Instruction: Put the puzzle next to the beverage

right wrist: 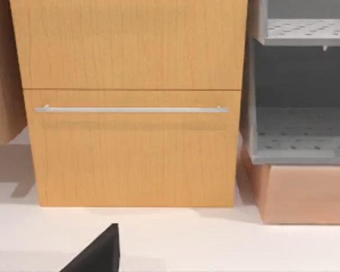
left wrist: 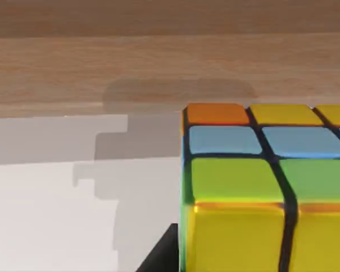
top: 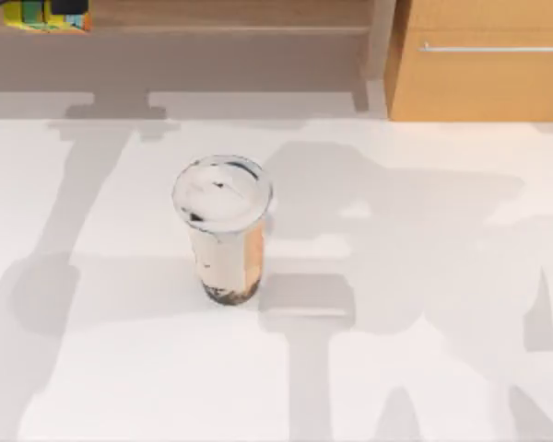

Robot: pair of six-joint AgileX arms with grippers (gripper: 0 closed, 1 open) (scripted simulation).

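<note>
The beverage (top: 223,226), a tall clear cup with a white domed lid, tan milk tea, an orange label and dark pearls, stands upright near the middle of the white table. The puzzle (top: 46,14) lies far from it at the back left corner, by the wooden ledge. In the left wrist view the puzzle (left wrist: 266,187) is very close, showing yellow, green, blue and orange squares. A dark part of my left gripper (left wrist: 158,255) sits right beside it. A dark part of my right gripper (right wrist: 96,252) hovers over the white table, facing the cabinet.
A wooden cabinet (top: 484,60) with a metal handle (right wrist: 130,109) stands at the back right. Beside it are grey perforated shelves (right wrist: 300,136) on a tan base. A wooden ledge (top: 221,28) runs along the back. Arm shadows fall across the white table (top: 424,368).
</note>
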